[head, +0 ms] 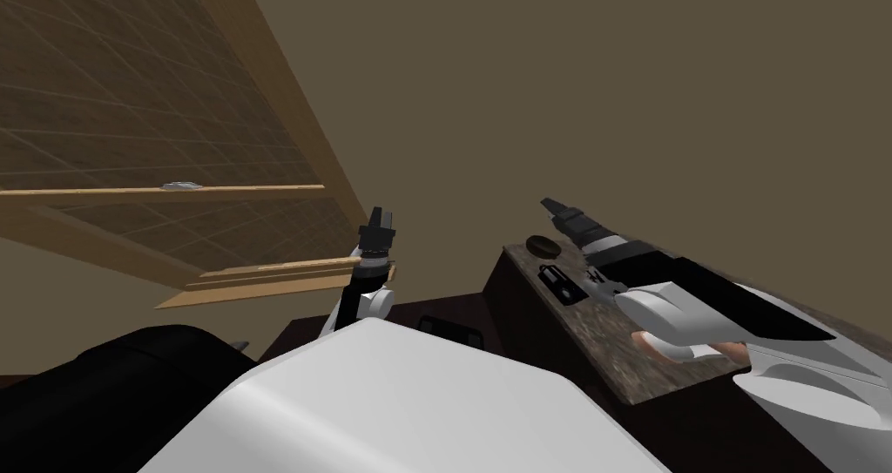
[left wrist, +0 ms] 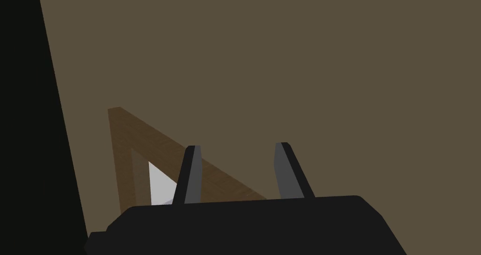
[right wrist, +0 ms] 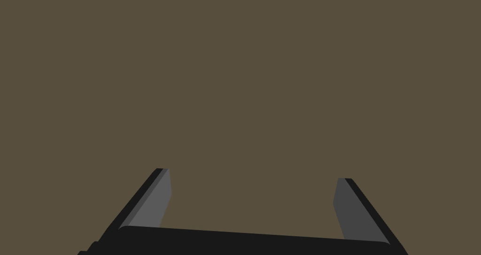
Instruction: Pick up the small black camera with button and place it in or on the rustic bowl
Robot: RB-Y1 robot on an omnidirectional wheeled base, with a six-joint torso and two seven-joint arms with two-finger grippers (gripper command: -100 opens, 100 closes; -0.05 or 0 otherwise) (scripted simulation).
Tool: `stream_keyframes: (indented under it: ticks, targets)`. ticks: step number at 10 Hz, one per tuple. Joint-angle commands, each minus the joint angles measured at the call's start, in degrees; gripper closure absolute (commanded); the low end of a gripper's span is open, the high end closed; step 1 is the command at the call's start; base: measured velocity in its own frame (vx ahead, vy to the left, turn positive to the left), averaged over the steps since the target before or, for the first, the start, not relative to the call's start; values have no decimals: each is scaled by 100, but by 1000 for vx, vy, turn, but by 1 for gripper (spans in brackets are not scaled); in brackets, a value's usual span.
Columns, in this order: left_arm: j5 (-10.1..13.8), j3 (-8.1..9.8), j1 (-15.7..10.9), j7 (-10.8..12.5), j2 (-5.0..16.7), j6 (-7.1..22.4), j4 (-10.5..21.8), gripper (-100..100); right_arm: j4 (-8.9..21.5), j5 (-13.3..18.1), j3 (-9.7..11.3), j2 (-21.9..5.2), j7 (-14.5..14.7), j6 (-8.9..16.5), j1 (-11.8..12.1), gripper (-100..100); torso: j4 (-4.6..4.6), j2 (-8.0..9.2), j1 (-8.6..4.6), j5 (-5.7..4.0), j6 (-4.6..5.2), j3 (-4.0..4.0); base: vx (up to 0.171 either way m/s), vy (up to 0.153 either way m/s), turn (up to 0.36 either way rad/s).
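Currently holding the right hand (head: 550,204) open above the far end of the counter (head: 610,346), past the camera (head: 557,283) lying just near of the bowl (head: 543,246); risking sweeping either off while lowering blind.

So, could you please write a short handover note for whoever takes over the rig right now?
Left gripper: open, empty, raised off to the table's left.
Right gripper: open, empty, above the far end of the speckled table top, facing the wall.
The small black camera lies on the table, close to the dark round bowl but apart from it.
Done: nothing grasped yet.
To do: grasp the camera and put it in the bowl.
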Motion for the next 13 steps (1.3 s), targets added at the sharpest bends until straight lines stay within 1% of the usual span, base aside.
stream_keyframes:
  ticks: [1,2,3,4,5,6,7,8,9,10,11,12,13]
  targets:
    - [0,0,0,0,0,0,0,0,10,-187,-45,-272,191,226,11,-100,0,0,0,0,0,0,-6,-40,136]
    - [0,0,1,0,0,0,0,0,84,-409,-55,-455,409,427,-36,-100,1,2,0,-1,6,1,-4,-48,241]
    - [0,0,0,0,0,0,0,0,84,-460,-55,-577,480,539,-36,-100,0,0,-3,-1,1,0,-4,-46,140]
    - [0,1,1,0,0,0,0,0,163,-695,-56,-789,690,712,-74,-100,1,1,-2,-2,7,1,-4,-45,210]
    - [0,0,0,0,0,0,0,0,163,-731,-56,-868,768,859,-74,-100,0,0,-2,-1,2,0,-8,-39,154]
    - [0,1,1,0,0,0,0,0,247,-965,-47,-1085,979,1013,-103,-100,0,1,0,-1,6,1,-11,-41,249]
    - [0,0,0,0,0,0,0,0,247,-997,-47,-1144,1055,1169,-103,-100,0,1,0,-1,2,0,-6,-40,116]
    - [0,1,1,0,0,0,0,0,336,-1227,-28,-1363,1262,1346,-122,-100,1,1,1,-1,8,1,-7,-48,185]
    - [0,0,1,0,0,0,0,0,336,-1259,-28,-1404,1340,1510,-122,-100,0,0,-3,-1,4,0,-8,-45,114]
    - [0,1,1,0,0,0,0,0,430,-1508,1,-1647,1546,1673,-131,-100,1,0,-2,-2,8,0,-8,-47,211]
    - [0,0,1,0,0,0,0,0,430,-1514,1,-1647,1622,1834,-131,-100,0,-1,-3,-2,4,0,-3,-48,108]
    - [0,1,1,0,0,0,0,0,527,-1746,40,-1873,1822,2019,-131,-100,0,-1,-3,-3,9,0,1,-46,158]
    - [0,1,1,0,0,0,0,0,527,-1762,40,-1873,1900,2171,-131,-100,0,-3,-3,-2,6,-1,-1,-47,99]
